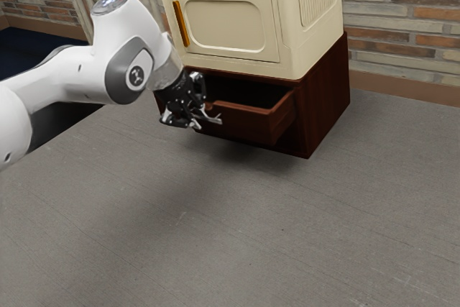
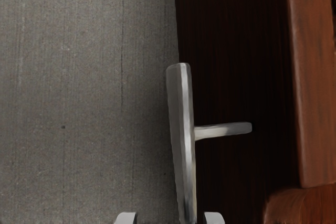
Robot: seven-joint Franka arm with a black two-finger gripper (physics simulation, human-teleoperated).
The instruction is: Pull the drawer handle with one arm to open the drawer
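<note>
My gripper [image 1: 191, 115] is at the front of the dark red-brown drawer [image 1: 248, 121] in the exterior view, beside its silver handle [image 1: 213, 118]. The drawer stands partly out of its cabinet [image 1: 328, 98], its dark inside showing. In the wrist view the bar-shaped handle [image 2: 182, 129] is joined by a short post to the drawer front [image 2: 231, 87]. There the fingertips of my gripper [image 2: 170, 218] stand apart, open, one on either side of the bar's near end, with a gap visible on both sides.
A cream box [image 1: 230, 26] with a door and an orange-yellow strip [image 1: 181, 24] rests on top of the cabinet. Grey floor [image 1: 237, 235] spreads before and below the drawer. A brick wall [image 1: 402, 26] stands behind, toward the exterior view's right.
</note>
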